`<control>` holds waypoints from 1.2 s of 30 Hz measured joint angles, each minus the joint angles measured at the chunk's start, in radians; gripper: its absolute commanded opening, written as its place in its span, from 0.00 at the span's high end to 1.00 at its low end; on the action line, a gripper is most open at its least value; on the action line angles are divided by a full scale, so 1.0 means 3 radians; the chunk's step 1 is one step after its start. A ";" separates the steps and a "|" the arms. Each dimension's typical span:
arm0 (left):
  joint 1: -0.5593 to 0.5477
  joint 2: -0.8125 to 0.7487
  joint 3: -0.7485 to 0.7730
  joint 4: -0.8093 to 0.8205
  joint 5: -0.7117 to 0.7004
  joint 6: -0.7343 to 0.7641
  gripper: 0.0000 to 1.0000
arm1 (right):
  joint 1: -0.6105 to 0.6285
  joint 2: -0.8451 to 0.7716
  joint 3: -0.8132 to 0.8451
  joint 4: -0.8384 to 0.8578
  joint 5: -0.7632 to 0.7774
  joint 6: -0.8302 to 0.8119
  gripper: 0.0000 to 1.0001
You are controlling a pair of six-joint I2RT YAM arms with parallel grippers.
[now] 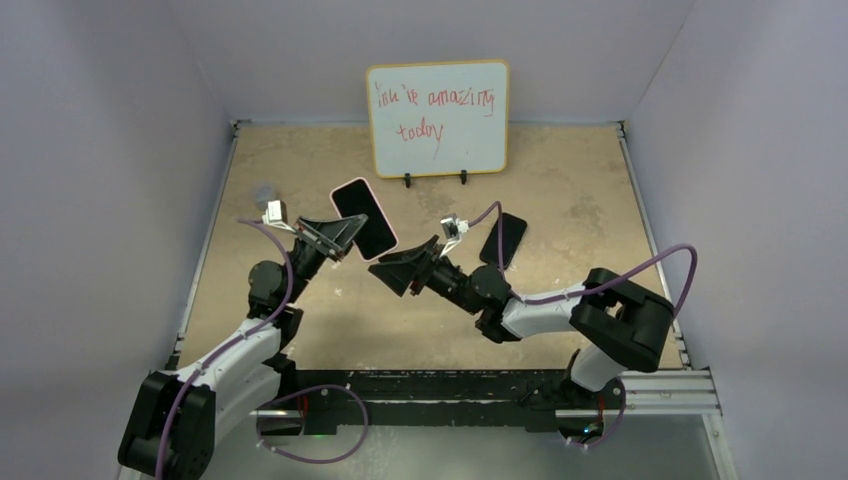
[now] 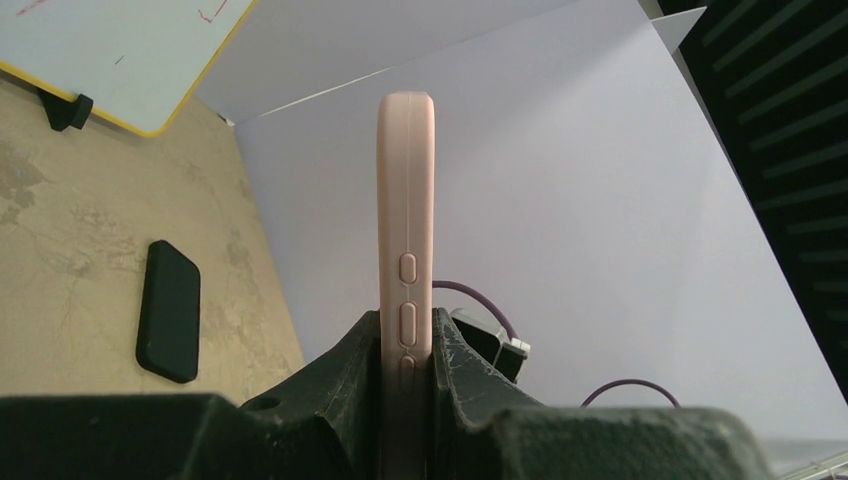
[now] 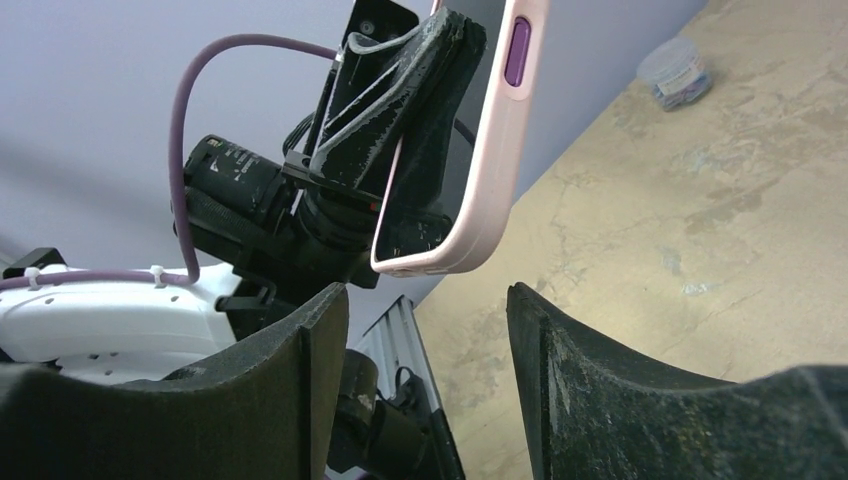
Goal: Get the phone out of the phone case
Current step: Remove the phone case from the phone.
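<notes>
In left pincer [image 2: 405,330], case [image 2: 405,180] (buttons [image 2: 408,265] wrist-view only)

The pink case [image 2: 406,200] looks like smooth, matt soft plastic, the black fingers [image 3: 600,390] of the right end effector [image 3: 425,292] are rough and scuffed, the tan counter [image 3: 720,260] is matt and blotchy, and the whiteboard [image 1: 437,115] is glossy.

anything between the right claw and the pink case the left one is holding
Nothing visible. The open right claw faces the near corner of the pink case across bare air; the left claw grips it farther up, clear of that gap.
</notes>
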 measured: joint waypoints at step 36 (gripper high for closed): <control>-0.0381 0.0047 -0.0084 0.0254 -0.0516 -0.0095 1.00 | 0.0177 0.0116 0.0150 0.0229 0.0275 -0.0333 0.85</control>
